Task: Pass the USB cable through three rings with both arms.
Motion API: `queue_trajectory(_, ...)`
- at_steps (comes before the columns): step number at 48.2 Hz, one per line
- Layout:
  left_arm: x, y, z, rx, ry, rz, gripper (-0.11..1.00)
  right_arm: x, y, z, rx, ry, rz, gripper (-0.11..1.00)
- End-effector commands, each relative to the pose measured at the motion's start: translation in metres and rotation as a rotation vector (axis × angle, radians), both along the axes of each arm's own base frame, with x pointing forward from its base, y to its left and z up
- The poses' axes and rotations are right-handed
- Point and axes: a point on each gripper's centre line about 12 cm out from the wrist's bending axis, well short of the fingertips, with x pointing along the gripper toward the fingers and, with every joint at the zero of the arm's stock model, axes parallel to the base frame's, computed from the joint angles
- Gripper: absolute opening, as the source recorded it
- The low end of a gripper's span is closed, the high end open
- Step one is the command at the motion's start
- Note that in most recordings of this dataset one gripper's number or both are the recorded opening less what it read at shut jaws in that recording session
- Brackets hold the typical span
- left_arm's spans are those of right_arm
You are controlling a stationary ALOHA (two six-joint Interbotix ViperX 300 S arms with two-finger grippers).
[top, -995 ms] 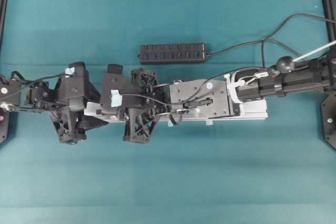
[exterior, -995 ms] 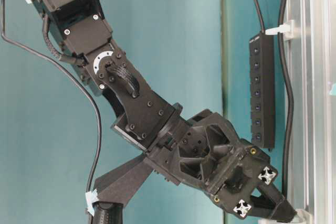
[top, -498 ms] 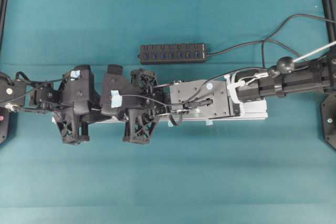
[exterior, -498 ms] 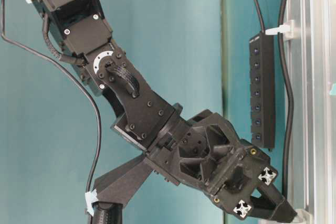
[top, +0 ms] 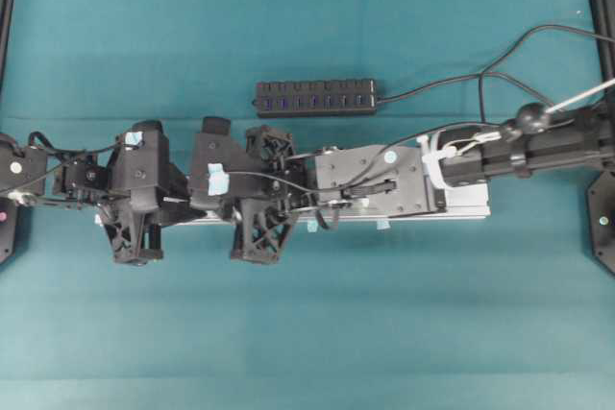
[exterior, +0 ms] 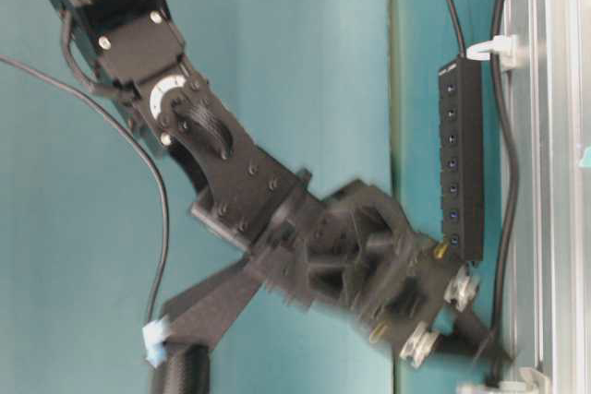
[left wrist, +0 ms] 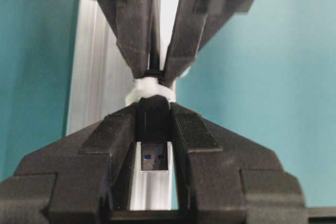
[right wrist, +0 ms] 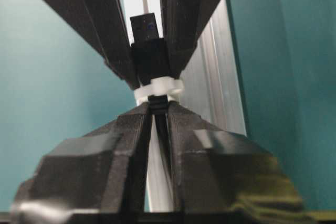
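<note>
The USB plug [left wrist: 154, 157] sits clamped between the left pincer [left wrist: 153, 114] fingers, its metal end facing the camera, just through a whitish ring [left wrist: 149, 88] on the silver rail [left wrist: 100, 77]. From 12 o'clock in the left wrist view the right pincer [left wrist: 156, 69] meets it — jaws narrow about the thin cable [right wrist: 156, 103] behind the ring, grip uncertain. On the teal surface [top: 307, 314], a black hub [top: 315, 97] lies at 12 o'clock of the rail.
</note>
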Motion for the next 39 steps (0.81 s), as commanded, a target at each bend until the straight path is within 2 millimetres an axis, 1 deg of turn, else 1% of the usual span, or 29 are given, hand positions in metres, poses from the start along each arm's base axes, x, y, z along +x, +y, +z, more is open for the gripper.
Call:
queue_trajectory(1, 0.000, -0.001, 0.008, 0.005, -0.018, -0.009, 0.22, -0.001, 0.002, 0.014, 0.005, -0.041, 0.003, 0.06)
queue_trajectory(3, -0.002, -0.001, 0.009, 0.005, -0.018, -0.009, 0.22, -0.001, 0.002, 0.016, 0.006, -0.050, 0.004, 0.12)
queue_trajectory(6, -0.005, -0.001, 0.012, 0.005, -0.018, -0.009, 0.22, -0.002, 0.002, 0.017, 0.006, -0.061, 0.008, 0.27)
queue_trajectory(13, -0.012, -0.001, 0.015, 0.005, -0.006, -0.008, 0.22, -0.004, 0.003, 0.025, -0.002, -0.071, 0.015, 0.69)
queue_trajectory(16, -0.014, -0.001, 0.020, 0.005, -0.008, -0.007, 0.22, -0.005, 0.003, 0.029, -0.006, -0.077, 0.017, 0.84)
queue_trajectory(18, -0.015, -0.002, 0.023, 0.006, -0.009, -0.009, 0.22, -0.006, 0.003, 0.032, -0.008, -0.082, 0.018, 0.86)
queue_trajectory(23, -0.020, -0.001, 0.029, 0.006, -0.009, -0.007, 0.22, -0.009, 0.002, 0.038, -0.010, -0.091, 0.018, 0.82)
queue_trajectory(29, -0.024, -0.003, 0.036, 0.006, -0.014, -0.011, 0.22, -0.012, 0.001, 0.043, -0.012, -0.097, 0.017, 0.82)
queue_trajectory(39, -0.026, -0.008, 0.043, 0.001, -0.023, -0.025, 0.22, -0.022, 0.001, 0.047, -0.023, -0.108, 0.028, 0.82)
